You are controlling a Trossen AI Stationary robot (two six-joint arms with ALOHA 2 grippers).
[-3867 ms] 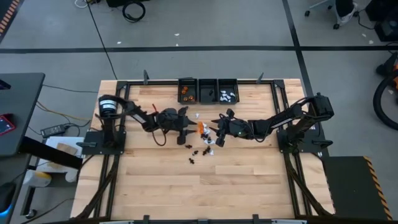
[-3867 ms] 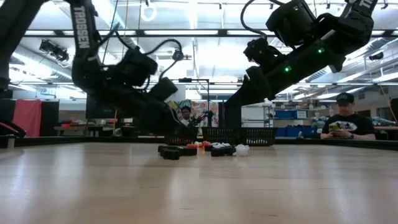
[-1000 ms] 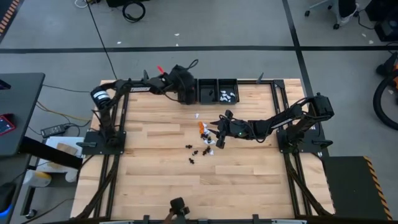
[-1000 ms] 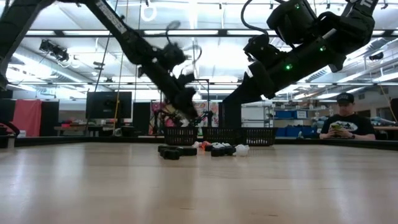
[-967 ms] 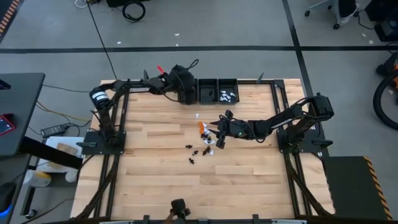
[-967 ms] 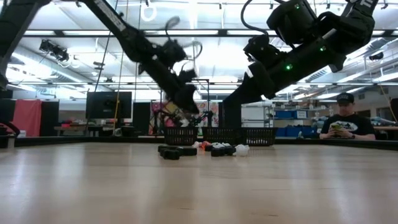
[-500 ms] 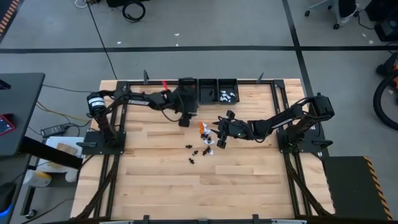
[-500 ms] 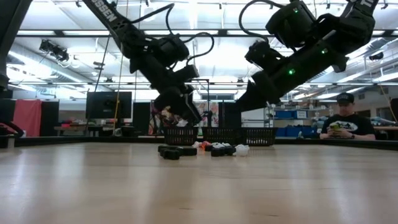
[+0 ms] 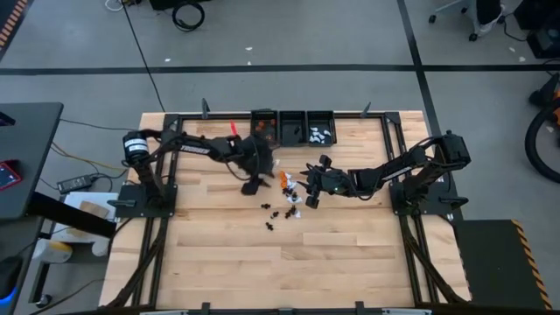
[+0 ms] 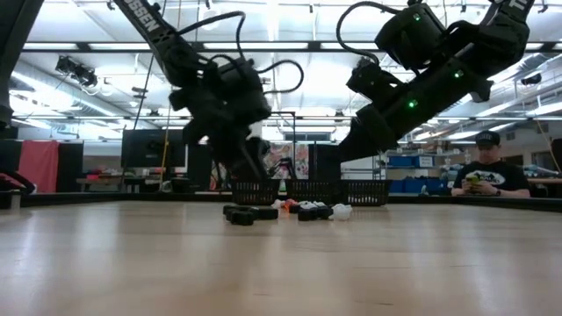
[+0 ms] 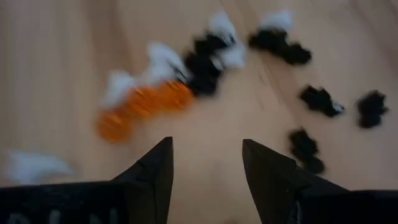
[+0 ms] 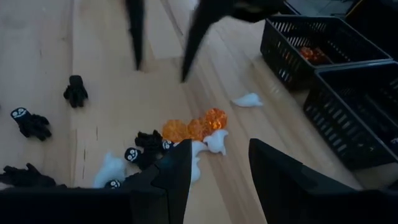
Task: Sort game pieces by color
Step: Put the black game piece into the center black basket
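Hovering with fingers spread and empty, the left tool (image 9: 254, 182) hangs beside the game pieces (image 9: 286, 194) clustered mid-bench (image 9: 210, 254) (orange, black, white); right tool (image 9: 309, 194), also parted, waits just beside them.

Legible text: part of white "TROSSEN" lettering on the dark arm link (image 10: 147, 19) at 11 o'clock in the low view. Similar white marking on the left arm link (image 9: 193, 147), high view, reads "TROSSEN" too.
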